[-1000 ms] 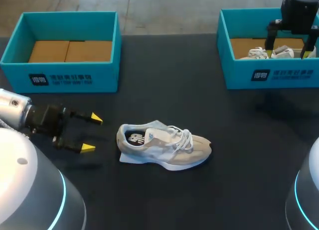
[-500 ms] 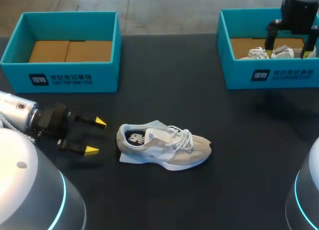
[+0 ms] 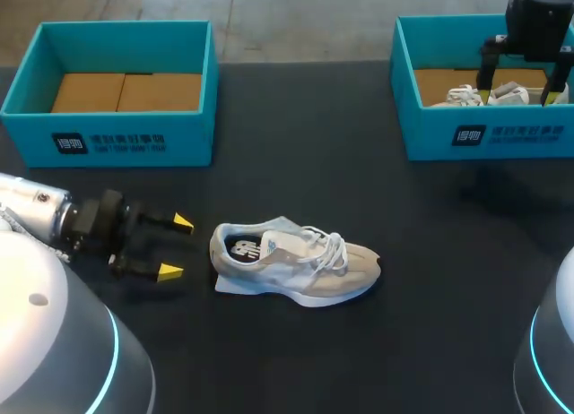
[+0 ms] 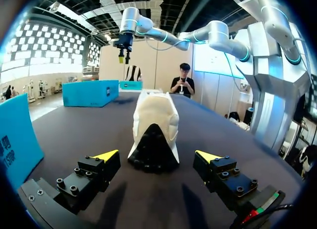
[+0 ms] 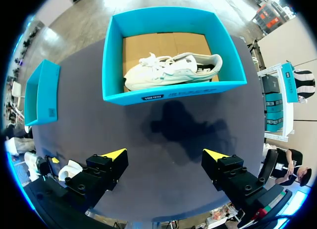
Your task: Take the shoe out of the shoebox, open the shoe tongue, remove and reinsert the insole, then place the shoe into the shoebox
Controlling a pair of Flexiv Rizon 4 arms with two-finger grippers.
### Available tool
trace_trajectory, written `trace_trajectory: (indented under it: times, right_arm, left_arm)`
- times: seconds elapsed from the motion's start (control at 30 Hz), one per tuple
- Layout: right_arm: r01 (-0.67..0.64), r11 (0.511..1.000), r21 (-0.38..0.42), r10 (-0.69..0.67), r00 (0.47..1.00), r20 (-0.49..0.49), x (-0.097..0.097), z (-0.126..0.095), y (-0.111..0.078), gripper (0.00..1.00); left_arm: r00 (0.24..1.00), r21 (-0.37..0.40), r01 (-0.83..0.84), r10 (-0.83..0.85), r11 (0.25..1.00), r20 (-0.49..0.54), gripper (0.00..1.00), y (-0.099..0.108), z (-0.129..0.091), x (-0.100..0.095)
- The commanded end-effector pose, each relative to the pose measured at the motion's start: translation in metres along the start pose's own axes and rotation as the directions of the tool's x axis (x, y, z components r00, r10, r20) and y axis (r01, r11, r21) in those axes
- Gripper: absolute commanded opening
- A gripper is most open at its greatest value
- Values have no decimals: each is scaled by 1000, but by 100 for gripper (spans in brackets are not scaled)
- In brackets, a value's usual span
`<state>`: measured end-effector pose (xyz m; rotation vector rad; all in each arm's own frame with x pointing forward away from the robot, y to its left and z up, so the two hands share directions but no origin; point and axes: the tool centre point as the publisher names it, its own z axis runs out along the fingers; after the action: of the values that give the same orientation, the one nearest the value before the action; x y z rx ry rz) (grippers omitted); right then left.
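a robot lab or test bench: two silver industrial arms, the left arm (image 3: 36, 212) and the right arm (image 3: 538, 20), stand at one dark matte table (image 3: 296, 369), and the rounded housings at the near edge are ringed with cyan light. the table is laid out like a staged trial. two matching teal boxes with printed labels, the left shoebox (image 3: 126, 138) and the right shoebox (image 3: 511, 134), sit well apart at the far side. one pale shoe (image 3: 296, 257) lies alone in the middle, and a second shoe (image 5: 171, 68) lies in the right shoebox
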<state>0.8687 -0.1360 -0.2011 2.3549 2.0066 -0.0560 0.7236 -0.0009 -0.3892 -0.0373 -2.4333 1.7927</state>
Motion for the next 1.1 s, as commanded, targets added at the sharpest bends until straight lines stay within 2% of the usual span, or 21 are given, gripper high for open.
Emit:
trace_trajectory:
  times: [0.03,0.77,1.1]
  right_arm:
    - [0,1000,-2,0,1000,-2,-1,1,-1,100]
    - [0,1000,-2,0,1000,-2,-1,1,-1,100]
    - [0,1000,-2,0,1000,-2,-1,1,-1,100]
  left_arm:
    - [1000,21,1,0,1000,-7,100,6,8,-4]
    - [1000,30,-7,6,1000,14,100,5,35,-11]
    - [1000,27,-4,4,1000,-3,100,6,39,-12]
